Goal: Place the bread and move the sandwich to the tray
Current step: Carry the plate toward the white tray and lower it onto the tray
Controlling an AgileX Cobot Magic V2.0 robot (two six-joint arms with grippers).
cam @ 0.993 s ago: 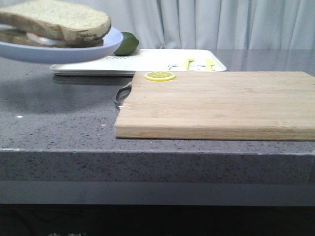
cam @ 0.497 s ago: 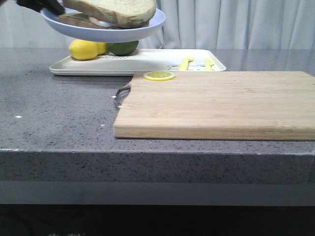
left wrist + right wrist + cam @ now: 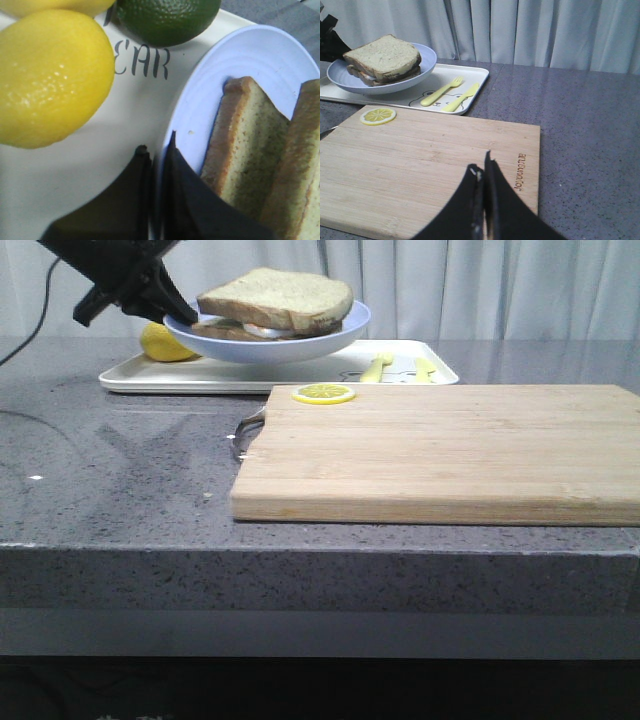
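Note:
The sandwich sits on a pale blue plate (image 3: 300, 343). Its thick top bread (image 3: 277, 295) lies over a lower slice, with a strip of egg white (image 3: 262, 330) showing between them. My left gripper (image 3: 168, 308) is shut on the plate's left rim and holds it low over the white tray (image 3: 300, 375); whether the plate touches the tray I cannot tell. The left wrist view shows the gripper (image 3: 157, 145) pinching the plate (image 3: 240, 65) next to the bread (image 3: 250, 150), above the tray (image 3: 135, 115). My right gripper (image 3: 482, 162) is shut on nothing, above the cutting board (image 3: 420, 160).
A lemon (image 3: 163, 343) lies on the tray's left end, and a lime (image 3: 165, 17) beside it. A yellow fork (image 3: 440, 92) and knife (image 3: 462, 96) lie on the tray's right part. The wooden cutting board (image 3: 440, 450) has a lemon slice (image 3: 323, 394) at its far left corner.
The left gripper has carried the plate with the sandwich away from the camera, to the right and down, until it is low over the tray. The plate now hides the lime in the front view.

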